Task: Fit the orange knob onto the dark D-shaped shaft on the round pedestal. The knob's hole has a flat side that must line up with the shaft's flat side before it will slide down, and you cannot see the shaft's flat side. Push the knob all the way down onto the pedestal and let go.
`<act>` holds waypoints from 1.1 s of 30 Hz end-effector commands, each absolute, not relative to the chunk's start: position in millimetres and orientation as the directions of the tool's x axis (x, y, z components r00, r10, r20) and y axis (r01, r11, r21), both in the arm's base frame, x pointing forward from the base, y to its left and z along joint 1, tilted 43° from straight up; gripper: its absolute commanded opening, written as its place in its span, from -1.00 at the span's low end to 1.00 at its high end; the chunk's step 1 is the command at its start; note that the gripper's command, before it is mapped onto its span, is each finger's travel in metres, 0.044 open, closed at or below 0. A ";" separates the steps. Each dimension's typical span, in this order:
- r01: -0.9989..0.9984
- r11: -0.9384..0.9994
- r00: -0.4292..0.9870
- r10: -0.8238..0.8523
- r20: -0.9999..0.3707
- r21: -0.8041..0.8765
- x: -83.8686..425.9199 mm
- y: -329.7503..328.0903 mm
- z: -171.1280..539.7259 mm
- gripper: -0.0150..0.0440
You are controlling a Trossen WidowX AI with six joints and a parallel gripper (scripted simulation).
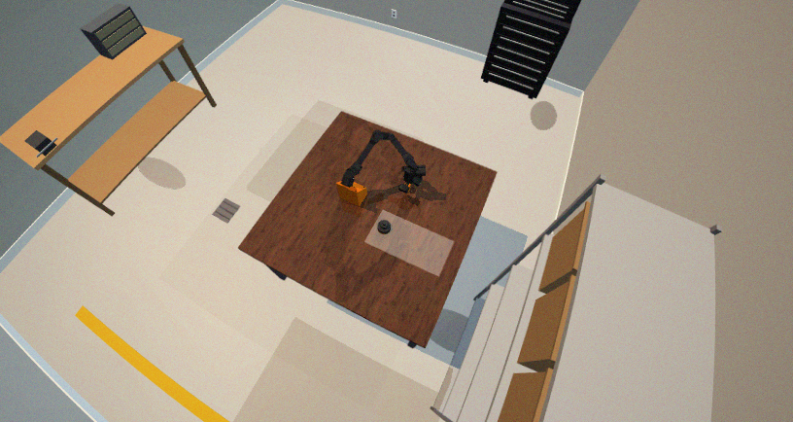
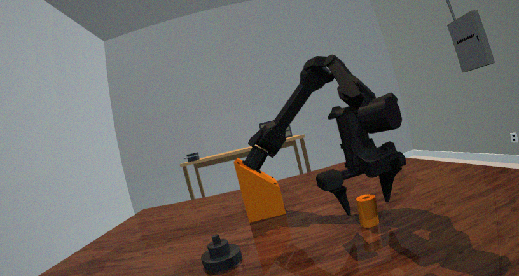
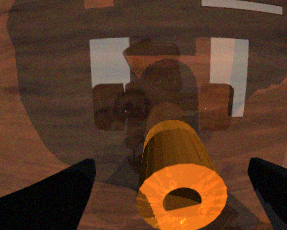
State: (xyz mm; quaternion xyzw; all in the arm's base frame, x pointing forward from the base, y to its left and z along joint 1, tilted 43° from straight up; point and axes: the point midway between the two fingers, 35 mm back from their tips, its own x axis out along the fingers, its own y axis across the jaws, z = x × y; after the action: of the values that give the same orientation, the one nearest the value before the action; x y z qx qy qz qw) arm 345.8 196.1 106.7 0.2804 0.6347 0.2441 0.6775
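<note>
The orange knob point(image 2: 368, 215) point(image 3: 212, 192) stands upright on the table, its hole facing up. In the wrist view the hole is D-shaped, with its flat side toward the lower edge of the view and slightly slanted. My gripper point(image 1: 410, 188) point(image 2: 368, 208) point(image 3: 174, 167) is open and points down around the knob, one finger to each side with a gap; nothing is held. The dark round pedestal point(image 1: 383, 229) point(image 2: 221, 260) stands apart from the knob, with its bare shaft point(image 2: 216, 239) upright. The shaft's flat side cannot be made out.
The arm's orange base point(image 1: 352, 193) point(image 2: 261, 198) stands on the brown wooden table point(image 1: 311, 219) point(image 2: 145, 234). A pale rectangular patch point(image 1: 416, 244) lies on the table beside and partly under the pedestal in the top view. Shadows and reflections of the arm surround the knob.
</note>
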 end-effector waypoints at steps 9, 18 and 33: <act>0.034 0.726 0.069 0.684 -0.726 0.687 344.2 210.0 89.9 1.00; 0.034 0.725 0.069 0.685 -0.725 0.688 344.1 213.5 86.3 0.64; 0.034 0.725 0.069 0.685 -0.726 0.688 344.3 212.4 87.0 -0.23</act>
State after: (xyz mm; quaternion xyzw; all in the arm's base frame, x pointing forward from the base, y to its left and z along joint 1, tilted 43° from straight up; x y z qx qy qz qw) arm 344.2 213.2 86.9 0.2803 0.6375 0.2433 0.6751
